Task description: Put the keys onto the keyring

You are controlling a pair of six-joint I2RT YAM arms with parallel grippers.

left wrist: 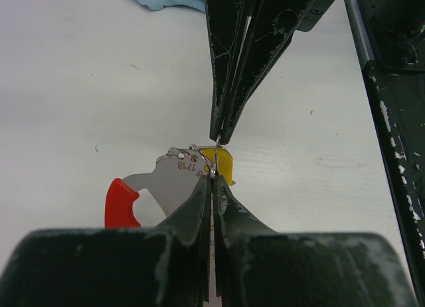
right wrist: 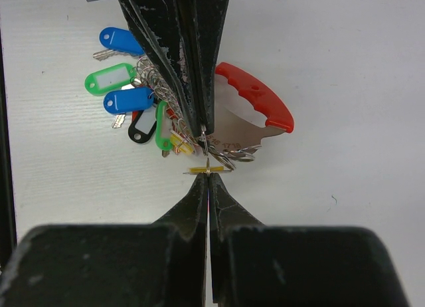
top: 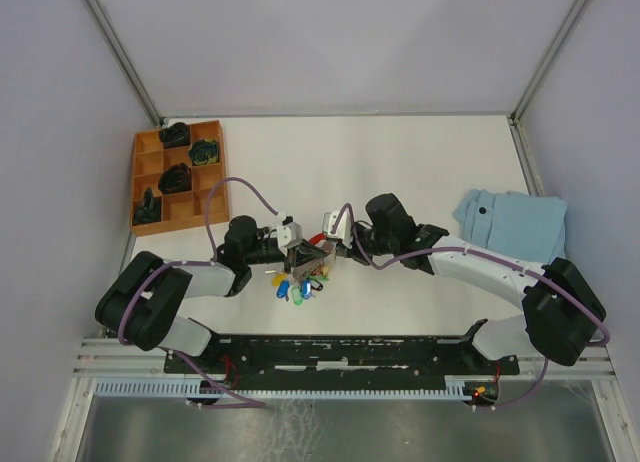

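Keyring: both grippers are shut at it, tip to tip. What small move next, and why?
Probably hold the left gripper steady and nudge the right gripper to feed the yellow-tagged key along the keyring wire: both are shut, tips nearly meeting, with the yellow tag right at that wire.

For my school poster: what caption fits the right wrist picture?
Left gripper and right gripper pinch the keyring beside bright-tagged keys.
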